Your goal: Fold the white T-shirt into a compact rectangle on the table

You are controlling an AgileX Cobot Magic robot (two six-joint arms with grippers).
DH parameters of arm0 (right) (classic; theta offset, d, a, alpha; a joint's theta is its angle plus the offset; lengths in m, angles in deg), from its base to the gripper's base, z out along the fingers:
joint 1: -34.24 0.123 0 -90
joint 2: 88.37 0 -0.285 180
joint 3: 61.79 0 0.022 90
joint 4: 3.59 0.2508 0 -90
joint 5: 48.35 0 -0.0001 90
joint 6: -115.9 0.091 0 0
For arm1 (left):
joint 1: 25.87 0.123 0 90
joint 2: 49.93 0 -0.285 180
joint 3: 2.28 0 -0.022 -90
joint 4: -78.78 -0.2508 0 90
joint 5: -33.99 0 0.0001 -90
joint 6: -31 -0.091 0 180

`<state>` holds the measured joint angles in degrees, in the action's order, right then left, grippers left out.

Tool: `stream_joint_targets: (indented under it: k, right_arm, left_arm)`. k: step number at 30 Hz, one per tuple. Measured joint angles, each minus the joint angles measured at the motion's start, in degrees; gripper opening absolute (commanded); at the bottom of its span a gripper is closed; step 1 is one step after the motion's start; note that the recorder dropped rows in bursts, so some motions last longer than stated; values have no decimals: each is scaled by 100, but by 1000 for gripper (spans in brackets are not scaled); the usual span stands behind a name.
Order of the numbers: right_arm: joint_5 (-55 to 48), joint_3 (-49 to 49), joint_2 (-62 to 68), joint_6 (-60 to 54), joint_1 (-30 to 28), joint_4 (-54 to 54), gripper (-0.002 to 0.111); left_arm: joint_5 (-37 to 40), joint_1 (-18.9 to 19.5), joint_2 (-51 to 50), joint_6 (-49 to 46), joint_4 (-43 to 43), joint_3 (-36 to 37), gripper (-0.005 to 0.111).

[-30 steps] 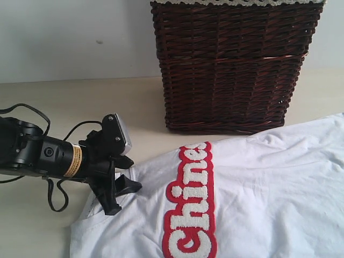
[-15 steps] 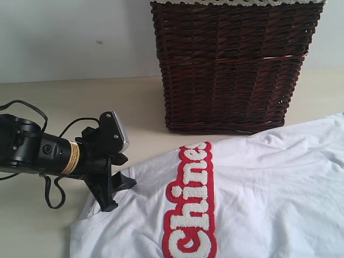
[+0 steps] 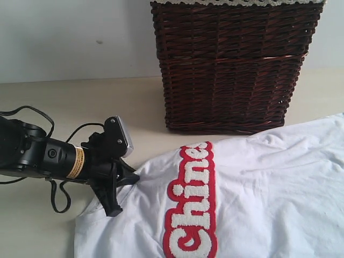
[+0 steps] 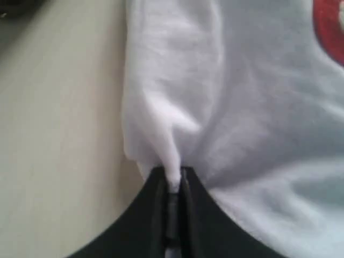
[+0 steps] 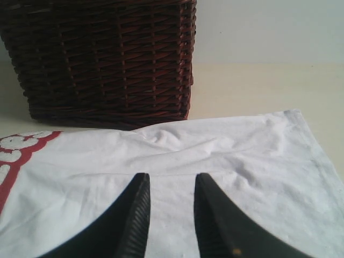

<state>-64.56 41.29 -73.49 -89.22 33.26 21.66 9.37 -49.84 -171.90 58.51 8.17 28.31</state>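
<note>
Lower left of frame: L gripper (image 3: 131, 177) clamped on a pinch of white T-shirt (image 3: 258, 188) edge. Shirt lies spread across lower right on table (image 3: 54, 107), wicker basket (image 3: 231, 64) behind. R gripper (image 5: 169, 215), jaws apart, hovers over cloth. Advice: lift slow, keep fold line straight.

The left hand (image 3: 128, 178) reaches low over the table (image 3: 59, 107), its jaws drawn together on the bunched edge of the white T-shirt (image 3: 269, 183). The shirt spreads away beyond the fingertips, and its red patch (image 3: 191, 209) lies just past them. A dark wicker basket (image 3: 231, 64) stands farther off.
</note>
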Motion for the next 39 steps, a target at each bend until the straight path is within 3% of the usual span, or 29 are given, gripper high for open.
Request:
stream_joint_targets:
  k: [6, 10, 19, 24, 28, 33, 35, 39]
  right_arm:
    - [0, 0, 0, 0, 0, 0, 30]
    - [0, 0, 0, 0, 0, 0, 30]
    - [0, 0, 0, 0, 0, 0, 30]
    - [0, 0, 0, 0, 0, 0, 30]
    - [0, 0, 0, 0, 0, 0, 30]
    - [0, 0, 0, 0, 0, 0, 30]
    - [0, 0, 0, 0, 0, 0, 30]
    - [0, 0, 0, 0, 0, 0, 30]
  left_arm:
    - [287, 0, 613, -911, -133, 45, 0]
    - [-89, 0, 1169, -888, -591, 59, 0]
    - [-2868, 0, 1561, 991, -2702, 693, 0]
    - [-3209, 0, 1561, 1129, -2902, 1100, 1]
    - [-3237, 0, 1564, 1143, -2924, 1278, 18]
    - [-3331, 0, 1564, 1168, -2946, 1311, 53]
    - [-3569, 0, 1564, 1221, -2946, 1323, 57]
    - [-4213, 0, 1564, 1647, -2946, 1323, 55]
